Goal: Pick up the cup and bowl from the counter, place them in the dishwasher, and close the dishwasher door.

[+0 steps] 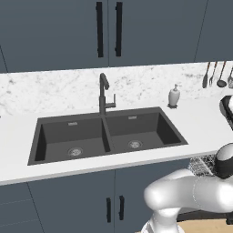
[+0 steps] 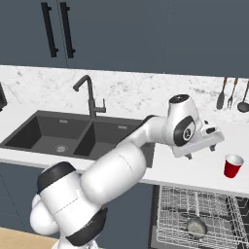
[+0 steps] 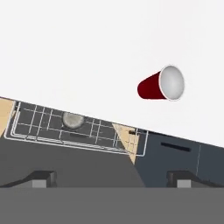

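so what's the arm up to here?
Loading the dishwasher. The open gripper hangs empty over the counter, just left of the red cup, which stands upright near the front edge. Below, the rack is pulled out with a grey bowl already in it. The cup isn't grasped yet.

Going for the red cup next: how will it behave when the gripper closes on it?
The red cup looks thin-walled and light, so it probably flexes under a firm squeeze. It stands upright near the counter edge, narrower at the base; a sideways nudge may tip and roll it.
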